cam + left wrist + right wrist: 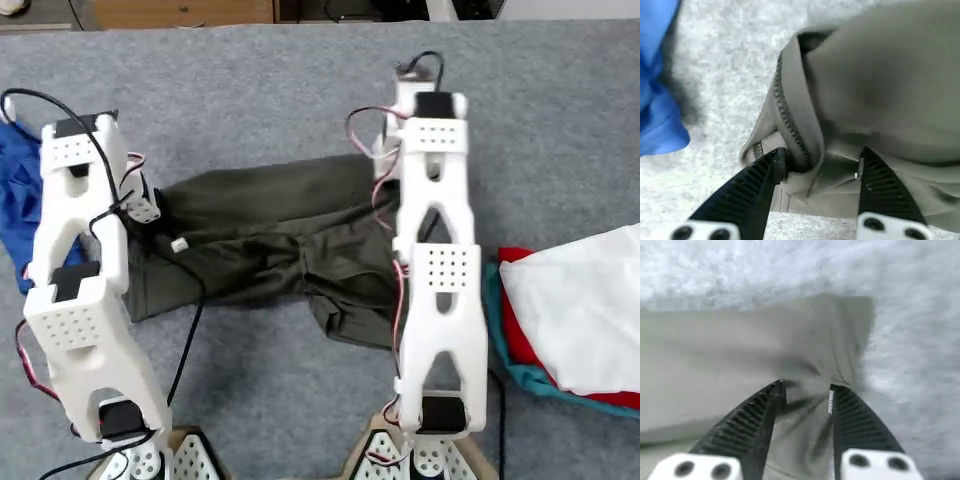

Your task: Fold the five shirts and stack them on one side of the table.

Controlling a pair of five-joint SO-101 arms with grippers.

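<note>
Near right, we take the pile (580, 310) as the stacking side. Mid-table, the shirt (270, 240) lies rumpled. The left gripper (821, 159) is part open at its left hem and the right gripper (806, 388) is part open over the far right corner, likely to spread it.

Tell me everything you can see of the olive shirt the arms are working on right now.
The olive shirt is soft, matte cloth, lying crumpled and partly folded over itself on the grey table cover between the two arms. A stitched hem runs along a rolled edge at the left gripper. The right gripper is part open over a puckered bit near a far corner. A strip of table cover separates the shirt from the blue cloth.
</note>
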